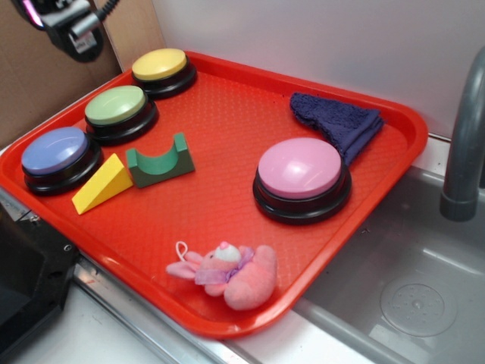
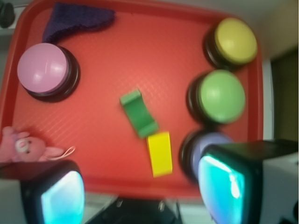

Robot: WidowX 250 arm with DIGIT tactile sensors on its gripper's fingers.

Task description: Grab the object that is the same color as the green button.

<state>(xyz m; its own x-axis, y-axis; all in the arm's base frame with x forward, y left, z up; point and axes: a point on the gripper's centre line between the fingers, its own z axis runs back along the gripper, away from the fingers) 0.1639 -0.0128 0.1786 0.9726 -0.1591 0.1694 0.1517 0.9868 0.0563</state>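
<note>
The dark green notched block [image 1: 160,161] lies on the red tray [image 1: 227,98], touching the yellow wedge block [image 1: 101,184] on its left. It shows mid-tray in the wrist view [image 2: 138,113]. The green button [image 1: 119,108] stands behind it in the left row, but on the right in the wrist view [image 2: 221,95]. My gripper [image 2: 140,196] is open and empty, high above the tray's left edge; only part of it shows at the top left of the exterior view [image 1: 68,26]. Its two fingers stand wide apart.
A yellow button [image 1: 161,67] and a blue-purple button [image 1: 57,154] flank the green one. A pink button [image 1: 301,174], a dark blue cloth [image 1: 337,121] and a pink plush bunny [image 1: 227,271] also lie on the tray. A sink [image 1: 409,280] and grey faucet [image 1: 464,144] are at right.
</note>
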